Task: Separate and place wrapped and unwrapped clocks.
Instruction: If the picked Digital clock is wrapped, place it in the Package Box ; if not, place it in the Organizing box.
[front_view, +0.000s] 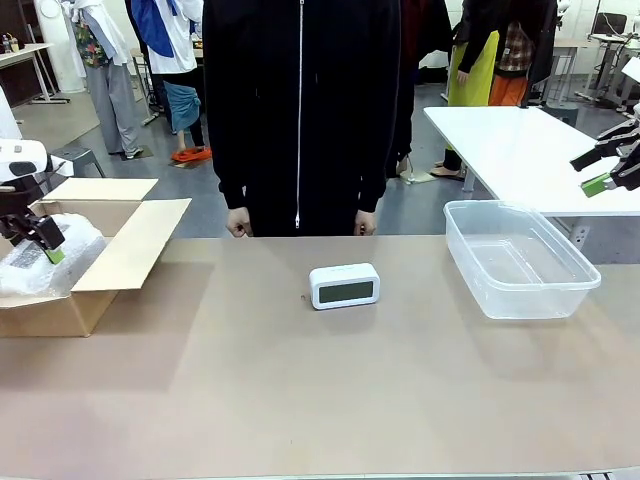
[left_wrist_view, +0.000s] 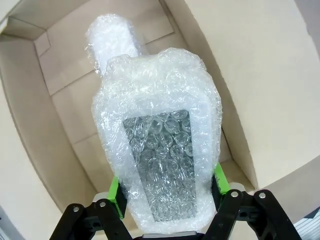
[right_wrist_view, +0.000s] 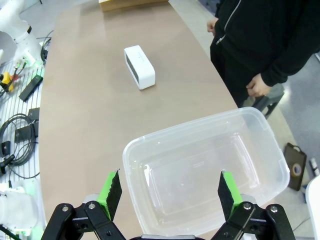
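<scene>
My left claw (left_wrist_view: 167, 189) grips wrapped bundle (left_wrist_view: 157, 145), long axis along my fingers (left_wrist_view: 114, 192), inside box (left_wrist_view: 70, 100) at tabletop's (front_view: 300, 380) left edge; right claw (right_wrist_view: 170, 192) wide.

Robot lab: white worktables (front_view: 510, 150), loose cables (right_wrist_view: 17, 132) beside the bench

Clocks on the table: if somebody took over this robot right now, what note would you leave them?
Left gripper: shut on a wrapped clock, in the open cardboard box; a second wrapped bundle lies deeper in it.
Right gripper: open, empty, above the clear tub.
Bare white clock: mid-table, untouched.
Done: both wrapped ones are at the box.
Left: release this one, then move the bare clock, probably into the empty tub.
</scene>
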